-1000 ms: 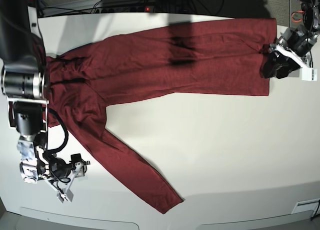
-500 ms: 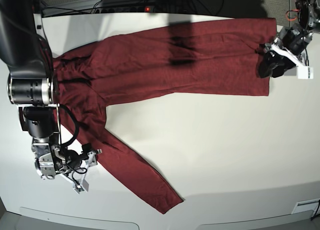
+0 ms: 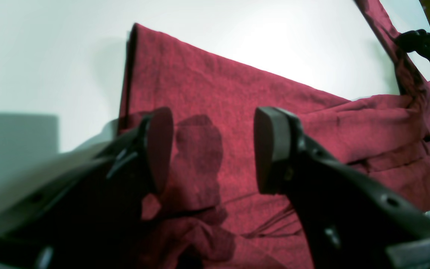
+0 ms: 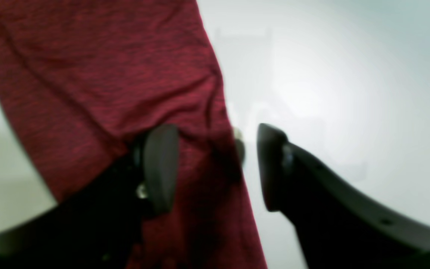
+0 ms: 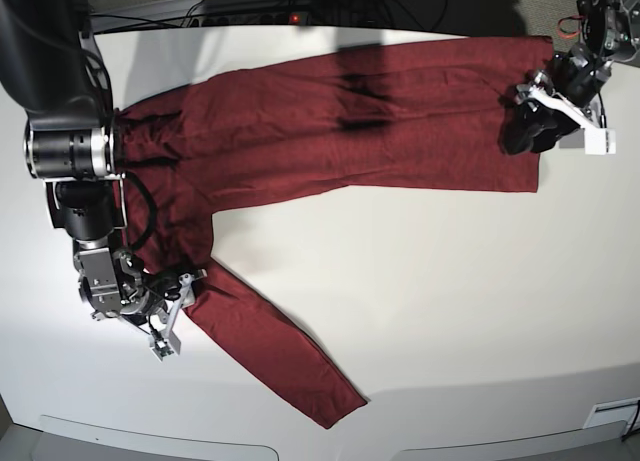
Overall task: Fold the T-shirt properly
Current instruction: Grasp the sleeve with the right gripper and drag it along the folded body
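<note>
The dark red, wrinkly knit long-sleeved T-shirt (image 5: 330,131) lies partly folded along the white worktop's (image 5: 450,311) far edge, one sleeve trailing toward the near edge. Wrist views alone show both grippers' fingers released: left fingers (image 3: 271,149) above the hem, right fingers (image 4: 161,164) straddling the sleeve's edge.

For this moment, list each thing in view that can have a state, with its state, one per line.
T-shirt: partly folded on the table, its body in a long, narrow strip, wrinkled near the shoulders, one sleeve stretched out diagonally.
Left gripper: open, jaws wide apart over the shirt's hem end, holding nothing.
Right gripper: open, jaws astride the edge of the outstretched sleeve, not yet closed on it.
Table: white, bearing the shirt.
</note>
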Motion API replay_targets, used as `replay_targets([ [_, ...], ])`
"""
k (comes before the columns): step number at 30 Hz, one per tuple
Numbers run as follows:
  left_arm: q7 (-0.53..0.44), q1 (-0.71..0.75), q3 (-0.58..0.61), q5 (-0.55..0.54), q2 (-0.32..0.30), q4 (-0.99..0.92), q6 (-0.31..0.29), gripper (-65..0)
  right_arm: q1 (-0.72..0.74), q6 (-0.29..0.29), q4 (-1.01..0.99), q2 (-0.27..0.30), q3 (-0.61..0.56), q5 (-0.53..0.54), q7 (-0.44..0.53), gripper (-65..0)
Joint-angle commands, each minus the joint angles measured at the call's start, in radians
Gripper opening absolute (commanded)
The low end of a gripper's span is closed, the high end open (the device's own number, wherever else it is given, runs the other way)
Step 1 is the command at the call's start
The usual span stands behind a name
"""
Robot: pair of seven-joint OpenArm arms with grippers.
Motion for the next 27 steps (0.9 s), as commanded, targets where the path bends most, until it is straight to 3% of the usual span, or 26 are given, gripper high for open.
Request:
replay_targets([
  [1,-0.024,0.000,-0.006,-0.018,-0.012,0.019,-0.010,-31.3,0.024,0.000,0.012,0.006,0.000,-0.002,-0.004,-39.2],
  [8,-0.023,0.000,-0.006,-0.017,-0.012,0.019,-0.010,-31.3,0.006,-0.001,0.012,0.006,0.000,-0.003,-0.012,-65.0],
  [12,-0.024,0.000,-0.006,-0.018,-0.012,0.019,-0.010,-31.3,0.037,0.003,0.016,0.006,0.000,-0.002,-0.011,-65.0],
  [15,-0.024,0.000,-0.006,-0.018,-0.012,0.019,-0.010,-31.3,0.077,0.109,0.033,0.005,0.000,0.008,-0.026,-65.0],
  [27,-0.024,0.000,-0.006,-0.018,-0.012,0.019,-0.010,-31.4,0.106,0.122,0.064,-0.015,0.000,0.473,-0.546,-65.0],
])
